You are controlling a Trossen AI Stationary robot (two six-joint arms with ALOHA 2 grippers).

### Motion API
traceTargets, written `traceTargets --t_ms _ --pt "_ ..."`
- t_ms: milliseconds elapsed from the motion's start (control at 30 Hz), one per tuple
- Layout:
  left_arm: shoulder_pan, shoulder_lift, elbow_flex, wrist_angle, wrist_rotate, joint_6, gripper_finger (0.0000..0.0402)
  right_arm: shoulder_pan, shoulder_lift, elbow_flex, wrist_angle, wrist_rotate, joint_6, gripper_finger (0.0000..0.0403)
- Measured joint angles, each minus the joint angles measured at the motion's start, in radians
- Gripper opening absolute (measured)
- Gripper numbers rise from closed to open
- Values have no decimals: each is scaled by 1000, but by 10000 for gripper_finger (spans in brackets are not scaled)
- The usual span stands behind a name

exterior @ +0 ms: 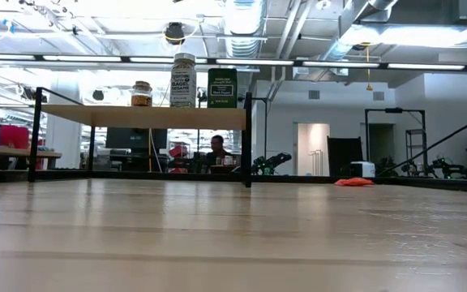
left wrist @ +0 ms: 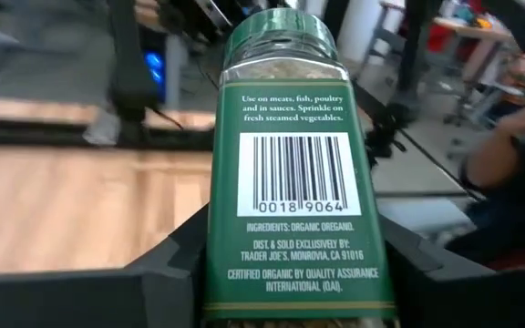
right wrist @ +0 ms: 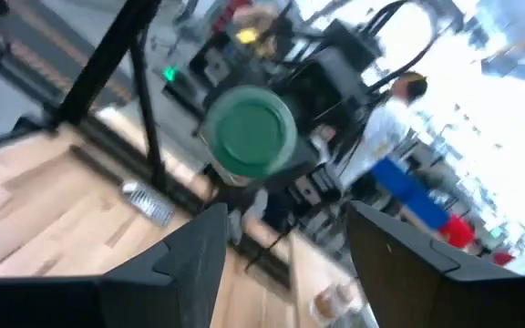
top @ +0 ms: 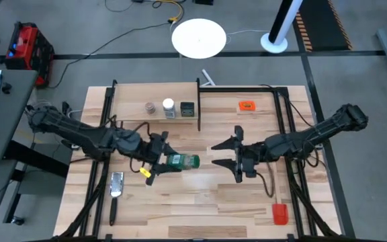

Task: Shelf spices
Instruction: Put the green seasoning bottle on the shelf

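Observation:
My left gripper (top: 168, 161) is shut on the green-lidded jar (top: 182, 161) above the table's middle. The jar lies level, with its green lid (right wrist: 252, 129) pointing toward the table's right. My right gripper (top: 215, 154) is open just to the right of the lid and faces it without touching. The shelf (top: 154, 102) stands at the far left. On its plank (exterior: 144, 116) stand the brownish jar (exterior: 142, 93), the clear jar with the white lid (exterior: 183, 79) and the black tin (exterior: 222, 87). My left gripper pinches the green-lidded jar's lower body (left wrist: 244, 273), near its base, between the two fingers (left wrist: 185, 260), one on each side of the green label. The fingers come level from the table's left, along the jar. The jar is lifted clear and lies level, lid end away from the gripper.
A flat orange tag (top: 247, 105) lies on the far right of the table. A red-headed spatula (top: 280, 214) lies near the right front corner, and a metal-headed utensil (top: 117, 183) lies near the left front. Black frame rails (top: 284, 128) run along the table's sides.

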Motion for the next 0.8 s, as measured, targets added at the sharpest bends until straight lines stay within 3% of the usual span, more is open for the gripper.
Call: traceTargets --t_ms 233,400,533,800 --pt "112 14 -64 15 160 -114 168 7 167 108 -157 213 -39 226" --pt "161 20 -161 169 285 -175 168 14 251 198 -199 279 -77 226" --pt "185 20 -229 290 324 -207 168 14 310 283 -281 283 -72 226" --pt "197 19 -276 310 366 -180 168 11 405 432 -459 271 -49 226"
